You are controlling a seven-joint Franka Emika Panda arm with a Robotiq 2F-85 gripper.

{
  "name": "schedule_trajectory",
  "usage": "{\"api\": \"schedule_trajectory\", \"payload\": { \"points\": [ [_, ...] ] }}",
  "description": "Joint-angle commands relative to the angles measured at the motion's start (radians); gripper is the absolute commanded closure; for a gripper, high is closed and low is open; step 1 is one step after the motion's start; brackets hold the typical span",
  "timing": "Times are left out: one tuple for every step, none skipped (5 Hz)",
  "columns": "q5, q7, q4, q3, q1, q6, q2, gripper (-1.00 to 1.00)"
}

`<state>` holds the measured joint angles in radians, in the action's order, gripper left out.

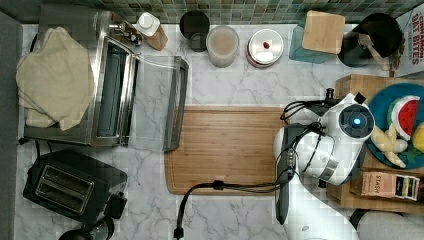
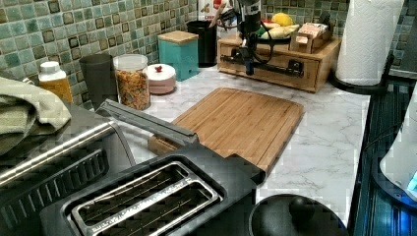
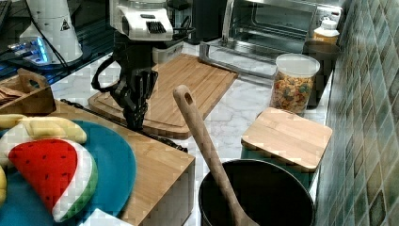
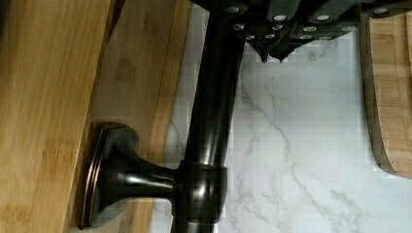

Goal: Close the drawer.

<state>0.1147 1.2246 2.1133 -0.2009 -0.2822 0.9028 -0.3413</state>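
Wrist view: fingers (image 4: pixel 272 56) pinched together, tips just beside the drawer (image 4: pixel 43 116) handle (image 4: pixel 206 121), marble surface (image 4: pixel 301 145) at three o'clock.

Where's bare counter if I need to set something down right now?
The cutting board is bare, and so is the marble between it and the jars along the backsplash. Marble is also open between the toaster and the board. It is crowded by the wooden box, where the gripper sits at the drawer handle.
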Motion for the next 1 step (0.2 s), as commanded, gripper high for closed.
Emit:
{"api": "schedule_trajectory", "payload": {
  "points": [
    [0.023, 0.047, -0.102, -0.139, -0.141, 0.016, -0.004, 1.00]
  ]
}}
